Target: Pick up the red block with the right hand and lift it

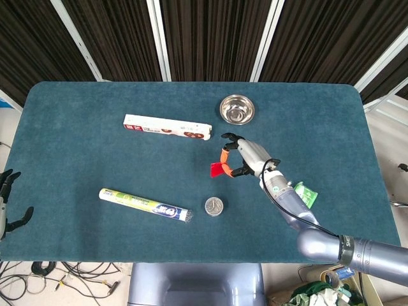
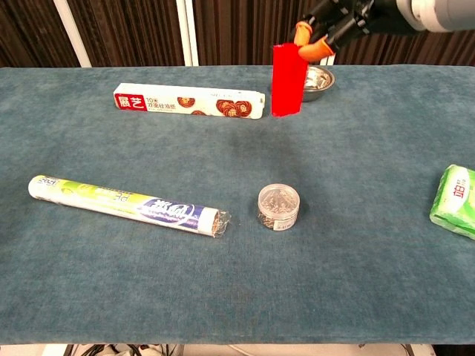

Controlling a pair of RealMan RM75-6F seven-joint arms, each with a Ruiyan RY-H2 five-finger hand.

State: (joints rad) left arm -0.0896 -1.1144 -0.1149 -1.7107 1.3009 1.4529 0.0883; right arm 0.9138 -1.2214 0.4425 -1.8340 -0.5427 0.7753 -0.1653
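Pinching the red block (image 2: 288,79) by its top edge, the right hand (image 1: 245,158) holds it in the air above the worktop (image 1: 95,140), near the steel bowl (image 1: 237,109). Left hand (image 1: 7,203) sits off the worktop's edge, fingers spread.

Open cloth lies between box (image 2: 189,101) and tube (image 2: 126,205). Jar (image 2: 279,207), bowl (image 1: 237,109) and green pack (image 2: 454,200) obstruct the right half.

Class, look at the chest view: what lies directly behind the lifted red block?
The red block, held by the right hand, covers the left edge of the steel bowl. The bowl's right side shows; its inside cannot be judged from here.
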